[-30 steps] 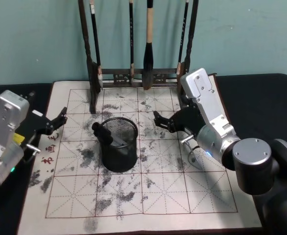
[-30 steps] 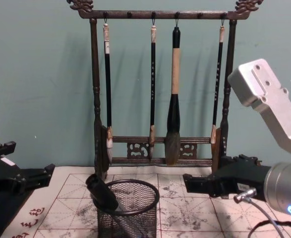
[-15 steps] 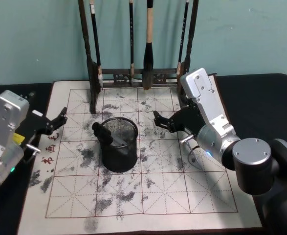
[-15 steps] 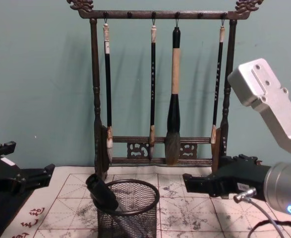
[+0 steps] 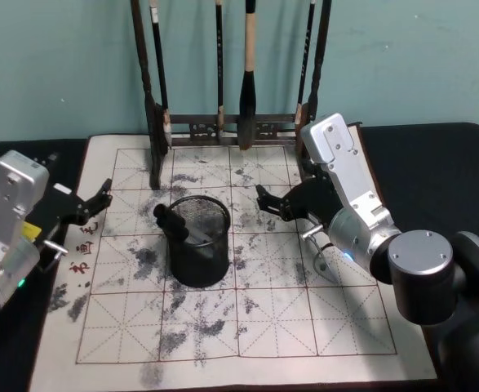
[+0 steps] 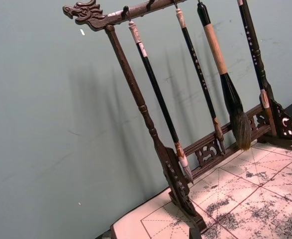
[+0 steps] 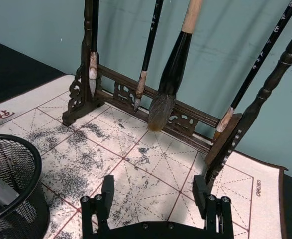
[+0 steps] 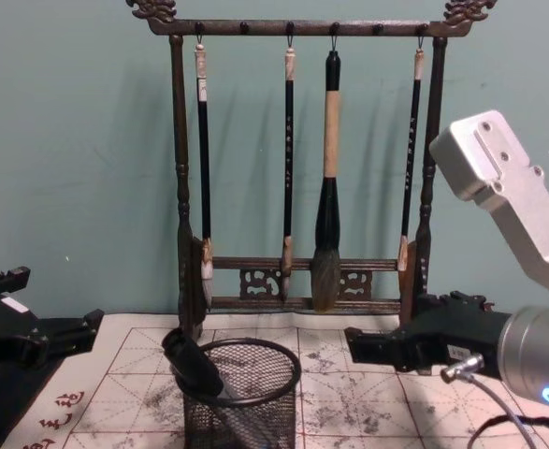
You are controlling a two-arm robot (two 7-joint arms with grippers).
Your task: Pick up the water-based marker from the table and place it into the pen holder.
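While your left gripper sat at the left edge of the calligraphy mat, its black fingers pointed toward the middle of the mat with a wide gap between the tips, and nothing lay between them. In the chest view that gripper was cut off by the lower left corner, so only its dark finger end could be made out.

Moving right, you had the pen holder standing upright near the middle of the mat, a round black wire-mesh cup with a solid rim. The water-based marker was already in it, a dark stubby barrel leaning against the left side of the rim with its top end sticking out above the mesh; its lower part was hard to make out through the wire. From the chest view the marker tilted up to the left, inside the holder.

Behind the cup stood the dark wooden brush rack with carved ends, four brushes hanging from its top bar.

Further right, your right gripper hovered low over the mat, just right of the holder and apart from it. Its two black fingers were spread wide and empty, pointing at the rack.
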